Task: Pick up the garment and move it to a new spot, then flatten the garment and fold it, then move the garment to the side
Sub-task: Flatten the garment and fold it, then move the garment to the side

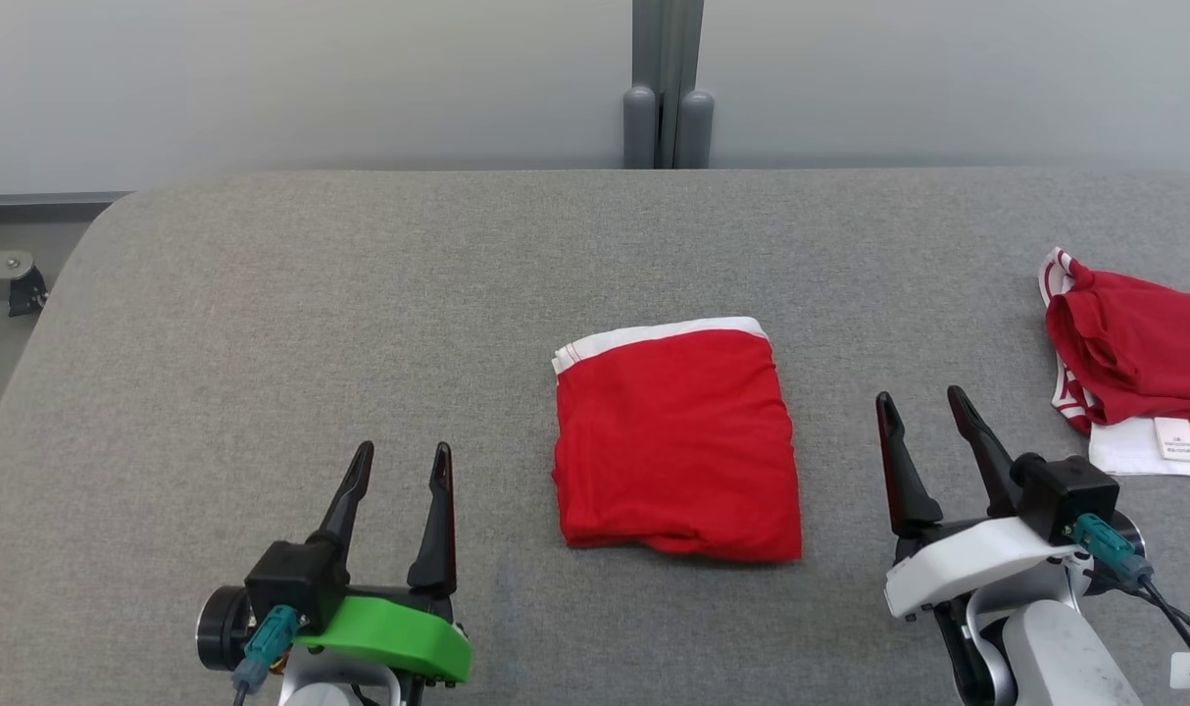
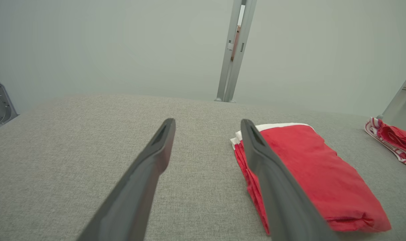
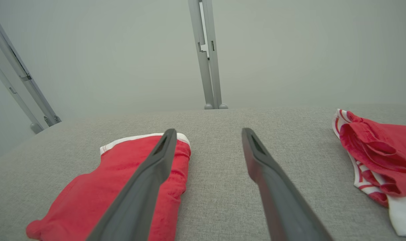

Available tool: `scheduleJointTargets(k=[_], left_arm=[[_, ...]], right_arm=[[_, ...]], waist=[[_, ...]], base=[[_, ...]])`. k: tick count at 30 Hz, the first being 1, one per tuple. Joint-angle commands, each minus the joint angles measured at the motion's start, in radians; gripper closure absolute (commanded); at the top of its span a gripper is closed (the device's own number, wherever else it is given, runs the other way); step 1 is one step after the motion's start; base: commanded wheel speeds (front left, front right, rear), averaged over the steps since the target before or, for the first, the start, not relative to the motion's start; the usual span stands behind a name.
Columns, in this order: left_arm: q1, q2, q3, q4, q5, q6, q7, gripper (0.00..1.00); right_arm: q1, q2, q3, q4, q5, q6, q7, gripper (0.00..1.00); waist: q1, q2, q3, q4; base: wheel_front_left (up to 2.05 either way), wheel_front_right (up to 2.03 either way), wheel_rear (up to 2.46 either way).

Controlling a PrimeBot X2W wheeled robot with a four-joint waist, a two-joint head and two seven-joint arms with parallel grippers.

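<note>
Before you, a grey fabric-covered table (image 1: pixel 262 324) spans the head view, its corner at 10 o'clock rounded; a plain pale wall (image 1: pixel 262 78) stands behind it. At 12 o'clock a grey metal post (image 1: pixel 667 69) rises at the far edge; at 9 o'clock a metal bracket (image 1: pixel 7 279) sits beyond the table. Light is soft and even.

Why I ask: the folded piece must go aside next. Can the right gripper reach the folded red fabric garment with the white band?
Probably yes: the open right gripper sits just beside the folded red garment, with bare grey cloth-covered table between them.
</note>
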Motion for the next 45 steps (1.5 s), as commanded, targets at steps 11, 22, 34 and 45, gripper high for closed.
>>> scheduleJointTargets(k=[11, 22, 34, 45], left_arm=[[-0.008, 0.002, -0.011, -0.007, 0.014, -0.009, 0.000, 0.00], [-0.054, 0.002, -0.063, -0.006, 0.004, -0.034, 0.000, 0.00], [-0.099, 0.002, -0.072, 0.001, -0.016, -0.038, 0.000, 0.00], [-0.106, 0.002, -0.045, -0.003, -0.004, -0.035, 0.000, 0.00]], right_arm=[[0.002, 0.000, 0.015, 0.011, 0.028, 0.000, 0.019, 0.00], [-0.080, -0.001, 0.064, 0.107, 0.118, 0.000, 0.132, 0.00], [-0.187, -0.001, 0.073, 0.293, 0.346, 0.000, 0.189, 0.00], [-0.245, 0.002, 0.147, 0.404, 0.322, 0.000, 0.169, 1.00]], waist=[[0.0000, 0.0000, 0.025, 0.013], [0.0000, 0.0000, 0.103, 0.085], [0.0000, 0.0000, 0.156, 0.158], [0.0000, 0.0000, 0.150, 0.131]], base=[[0.00, 0.00, 0.00], [0.00, 0.00, 0.00], [0.00, 0.00, 0.00], [0.00, 0.00, 0.00]])
